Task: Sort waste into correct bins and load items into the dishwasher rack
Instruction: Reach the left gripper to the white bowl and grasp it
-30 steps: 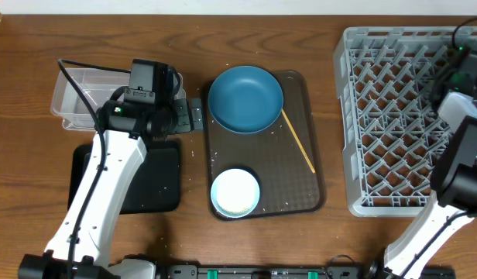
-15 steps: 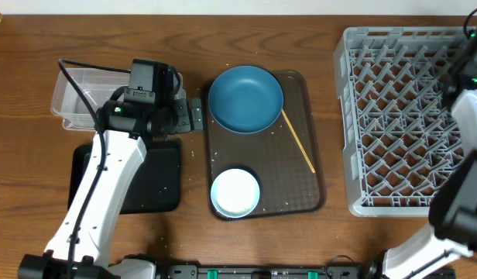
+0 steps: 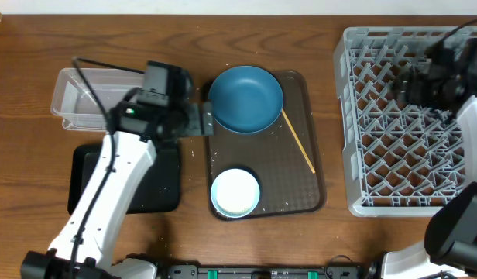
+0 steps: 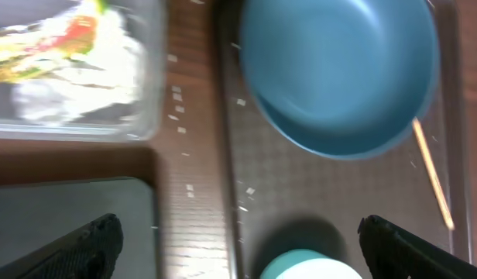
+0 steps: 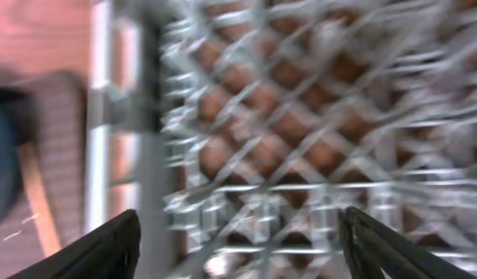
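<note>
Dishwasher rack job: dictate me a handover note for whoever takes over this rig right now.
Left gripper: open, empty, above the brown tray's left edge.
Right gripper: open, empty, over the dishwasher rack.
Done: snack wrapper and tissue lie in the clear tub.
Left: rice grains are scattered on the table beside the tub. The blue dish, mint-green bowl and wooden stick sit on the brown tray. The rack looks empty, and no cup is in view.
</note>
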